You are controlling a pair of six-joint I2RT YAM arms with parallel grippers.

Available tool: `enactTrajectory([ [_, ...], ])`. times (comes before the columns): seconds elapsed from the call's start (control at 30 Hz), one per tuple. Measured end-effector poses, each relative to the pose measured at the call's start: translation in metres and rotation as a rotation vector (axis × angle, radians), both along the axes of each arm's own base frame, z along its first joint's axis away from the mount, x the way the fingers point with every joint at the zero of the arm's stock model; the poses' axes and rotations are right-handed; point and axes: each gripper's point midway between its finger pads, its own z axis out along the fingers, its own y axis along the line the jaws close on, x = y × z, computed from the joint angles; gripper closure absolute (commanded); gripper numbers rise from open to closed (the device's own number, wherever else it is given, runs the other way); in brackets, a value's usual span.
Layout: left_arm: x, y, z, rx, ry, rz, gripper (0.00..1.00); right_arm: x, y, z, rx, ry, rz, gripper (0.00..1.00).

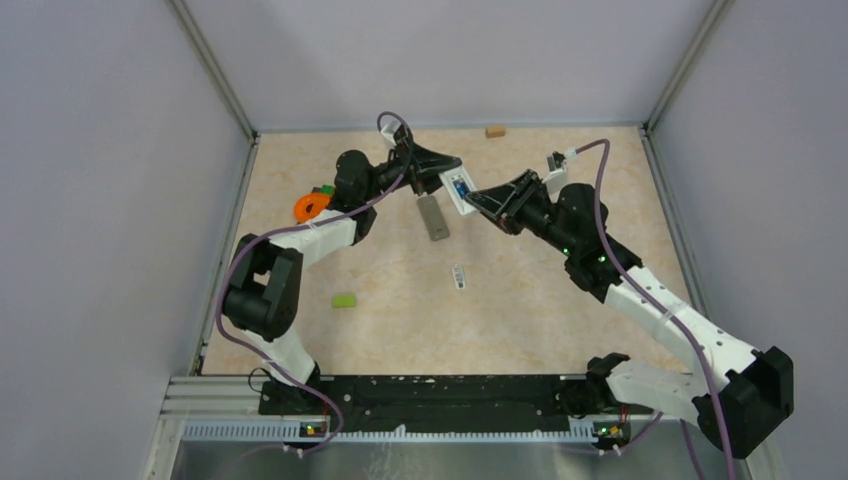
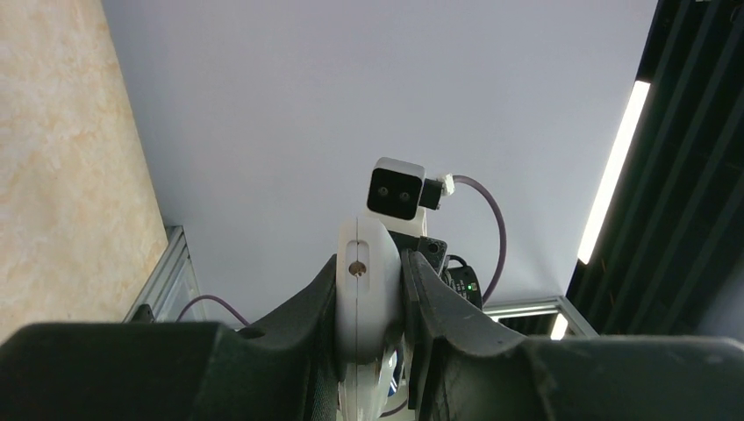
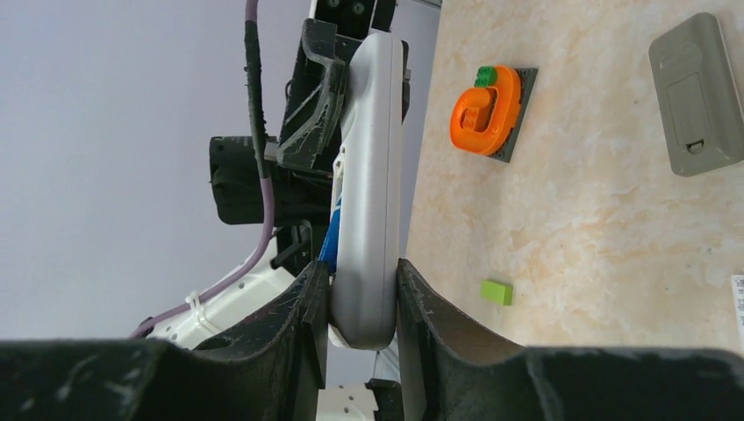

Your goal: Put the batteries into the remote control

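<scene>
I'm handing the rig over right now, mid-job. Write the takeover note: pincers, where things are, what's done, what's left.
Pincers: the left pincer is shut on one end of the remote control, which is held off the table. The right pincer is closed on the other end.
Done: the battery cover is off; a separate grey device lies on the table nearby. A blue battery sits in the open compartment; I cannot tell whether others are in.
Loose: a small flat white piece, likely the cover, lies nearer the arms.
Left: load any missing batteries.

Light is bright and even; the ceiling strip [image 2: 614, 167] glares.
</scene>
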Motion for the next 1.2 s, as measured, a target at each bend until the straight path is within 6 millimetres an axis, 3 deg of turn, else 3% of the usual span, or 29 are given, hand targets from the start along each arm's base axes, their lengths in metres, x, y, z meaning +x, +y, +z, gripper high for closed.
enactTrajectory([
  [0.53,0.009,0.003,-0.014,0.085,-0.025,0.061,1.0,0.006,0.002,-0.02,-0.179,0.171,0.003,0.74],
  [1.0,0.007,0.009,-0.026,0.271,-0.194,0.121,1.0,0.006,-0.002,-0.049,-0.328,0.218,0.028,0.57],
  [1.2,0.006,0.014,-0.023,0.294,-0.241,0.122,1.0,0.004,-0.009,-0.049,-0.355,0.179,0.016,0.47],
])
